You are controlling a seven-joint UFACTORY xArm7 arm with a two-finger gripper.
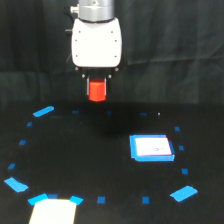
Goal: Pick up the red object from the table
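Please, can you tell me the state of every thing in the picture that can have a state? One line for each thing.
gripper: shut on the red object, raised above the table.
red object: held between the fingers, upright, off the table.
white square with blue border: lying flat on the table, untouched.
table: black, marked with blue tape pieces.

Red object (97, 90): small bright red-orange block, matte, upright, faceted sides hard to resolve at this blur. It sits clear above the table (100, 165), raised off the surface, near the upper centre of the exterior view. Its top edge is partly hidden from above. Table: black matte surface, dotted with small blue tape squares and several larger bright blue tape pieces.
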